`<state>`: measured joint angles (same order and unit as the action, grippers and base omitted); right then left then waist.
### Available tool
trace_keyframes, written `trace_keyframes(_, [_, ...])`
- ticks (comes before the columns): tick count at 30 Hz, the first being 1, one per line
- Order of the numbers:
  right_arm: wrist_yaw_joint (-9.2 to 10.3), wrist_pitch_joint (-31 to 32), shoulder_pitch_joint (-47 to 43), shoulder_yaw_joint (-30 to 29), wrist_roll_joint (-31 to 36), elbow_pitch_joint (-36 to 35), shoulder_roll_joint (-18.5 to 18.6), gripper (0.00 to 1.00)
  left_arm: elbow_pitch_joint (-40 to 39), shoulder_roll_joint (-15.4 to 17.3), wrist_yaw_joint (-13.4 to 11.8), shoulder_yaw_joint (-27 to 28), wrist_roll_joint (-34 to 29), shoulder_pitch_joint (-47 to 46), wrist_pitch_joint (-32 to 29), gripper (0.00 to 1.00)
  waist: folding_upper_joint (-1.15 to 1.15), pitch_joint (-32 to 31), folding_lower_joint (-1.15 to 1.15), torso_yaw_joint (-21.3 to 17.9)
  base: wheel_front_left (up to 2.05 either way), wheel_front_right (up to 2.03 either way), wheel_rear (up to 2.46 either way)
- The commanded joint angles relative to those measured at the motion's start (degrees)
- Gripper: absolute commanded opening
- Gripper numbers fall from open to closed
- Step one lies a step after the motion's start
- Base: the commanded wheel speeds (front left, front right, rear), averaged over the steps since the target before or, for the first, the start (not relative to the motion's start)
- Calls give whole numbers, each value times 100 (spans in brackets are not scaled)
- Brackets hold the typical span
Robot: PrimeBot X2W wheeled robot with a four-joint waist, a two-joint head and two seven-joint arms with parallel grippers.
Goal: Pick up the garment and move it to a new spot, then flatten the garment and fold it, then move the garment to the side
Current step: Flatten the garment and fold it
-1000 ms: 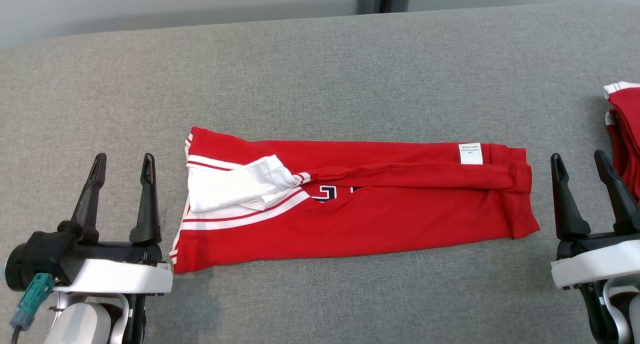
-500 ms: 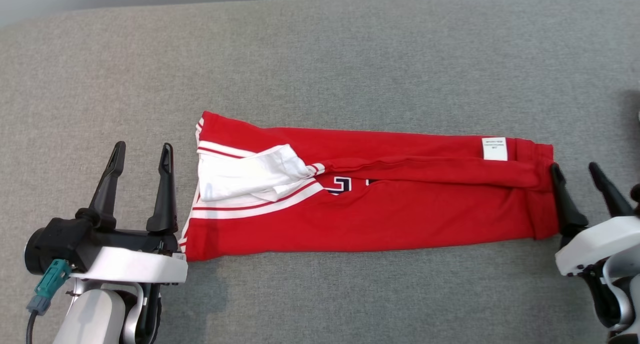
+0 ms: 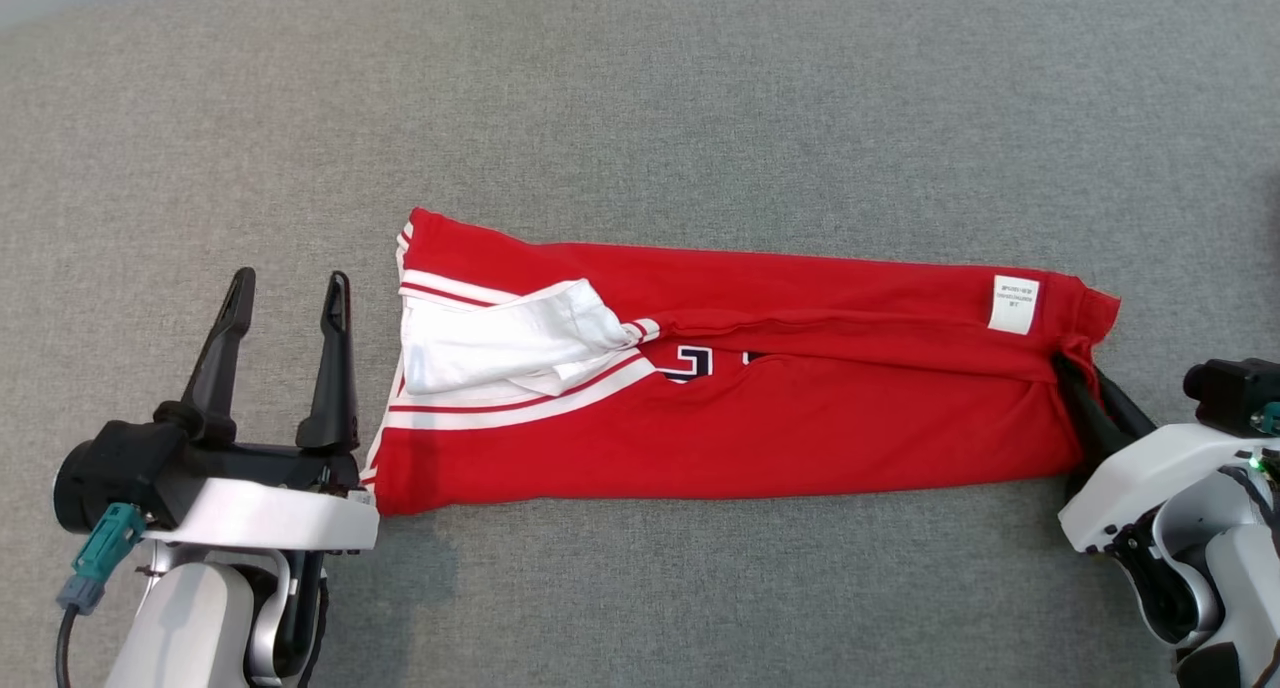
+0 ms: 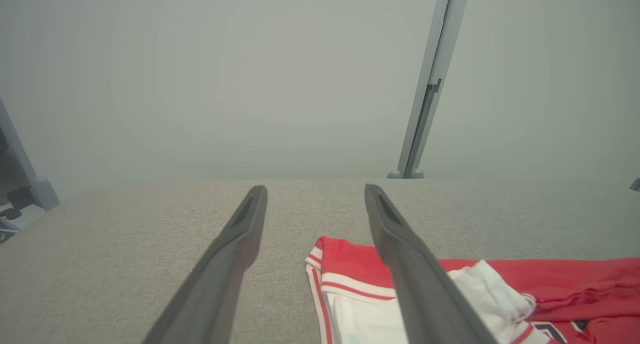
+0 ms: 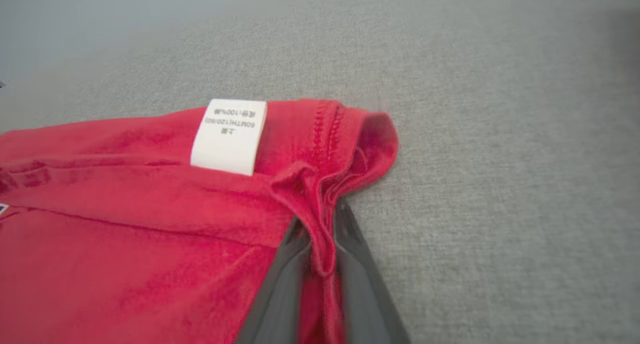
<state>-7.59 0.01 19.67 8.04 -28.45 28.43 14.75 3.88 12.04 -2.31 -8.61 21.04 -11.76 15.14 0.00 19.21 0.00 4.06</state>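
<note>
The red garment (image 3: 740, 418), folded into a long strip, lies flat across the middle of the grey table (image 3: 640, 118), its white label (image 3: 1013, 304) near the right end. The right gripper (image 3: 1082, 383) is pinched on a bunched fold at that right end. The left gripper (image 3: 290, 288) hovers just beside the striped left end, its fingers spread apart and holding nothing.
</note>
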Motion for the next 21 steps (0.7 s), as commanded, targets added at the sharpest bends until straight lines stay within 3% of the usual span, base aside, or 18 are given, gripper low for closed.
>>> trace_keyframes(1, [19,9,-43,67,-70,107,71,0,3,8,33,43,-52,-79,3,100,0,16,0,-21,0,0,0])
trace_keyframes(8, [25,-280,-16,3,-259,-201,484,0,0,-30,80,167,-112,4,3,100,0,35,0,-191,0,0,0])
trace_keyframes(14, [23,-292,-294,-570,-292,-382,902,0,27,-59,123,220,-155,7,3,100,0,2,0,-295,0,0,0])
trace_keyframes(21, [16,-90,-218,-739,-211,-813,799,0,63,-88,181,263,-202,-22,3,100,0,-35,0,-389,0,0,0])
